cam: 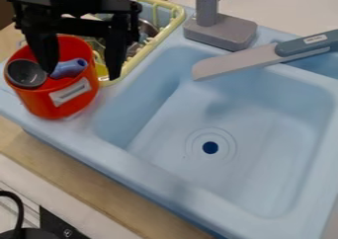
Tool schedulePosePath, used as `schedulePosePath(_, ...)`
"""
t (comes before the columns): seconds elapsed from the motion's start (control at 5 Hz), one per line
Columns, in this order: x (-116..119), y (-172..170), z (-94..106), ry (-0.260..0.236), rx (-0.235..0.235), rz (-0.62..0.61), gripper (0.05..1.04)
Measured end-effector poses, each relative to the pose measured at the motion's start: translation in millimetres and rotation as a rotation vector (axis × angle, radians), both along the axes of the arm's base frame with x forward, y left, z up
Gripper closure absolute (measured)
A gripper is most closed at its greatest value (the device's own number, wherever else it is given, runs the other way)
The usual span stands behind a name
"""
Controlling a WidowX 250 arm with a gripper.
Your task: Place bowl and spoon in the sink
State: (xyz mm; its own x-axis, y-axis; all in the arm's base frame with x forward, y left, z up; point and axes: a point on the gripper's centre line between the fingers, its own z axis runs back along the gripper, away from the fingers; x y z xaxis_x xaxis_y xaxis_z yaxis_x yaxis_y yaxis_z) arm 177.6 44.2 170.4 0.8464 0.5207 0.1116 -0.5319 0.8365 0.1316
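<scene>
In the camera view, the gripper point(82, 71) hung over the red cup point(58, 103) at the left of the scene, its two fingers set wide apart with nothing held between them. The blue handle point(68, 68) lay below that gap, nearer the left finger. Its long axis ran roughly left to right, rising a little toward the far right, much along the line from one finger to the other; a closing grip would probably have met its ends rather than its sides, so a turn of the wrist seemed called for.

The dark round-bowled utensil point(26, 73) sat in the cup's mouth, left of both fingers. It was probably the spoon, or a ladle, though I could not tell for certain.

Just beyond the cup, the yellow dish rack point(177, 21) held metal ware point(147, 28), partly behind the gripper; the bowl might have been there, but I could not tell. The sink point(254, 156) lay right of the cup, its near basin bare around the drain point(210, 147).
</scene>
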Motion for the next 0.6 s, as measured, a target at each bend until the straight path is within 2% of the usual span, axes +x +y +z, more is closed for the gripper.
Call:
schedulePosePath(0.2,5,4,-11.1,0.027,-0.032,0.089,0.085)
schedulePosePath(0.4,18,4,-23.3,0.019,-0.068,0.046,0.085)
schedulePosePath(0.6,21,4,-35.8,-0.025,-0.123,-0.011,0.085)
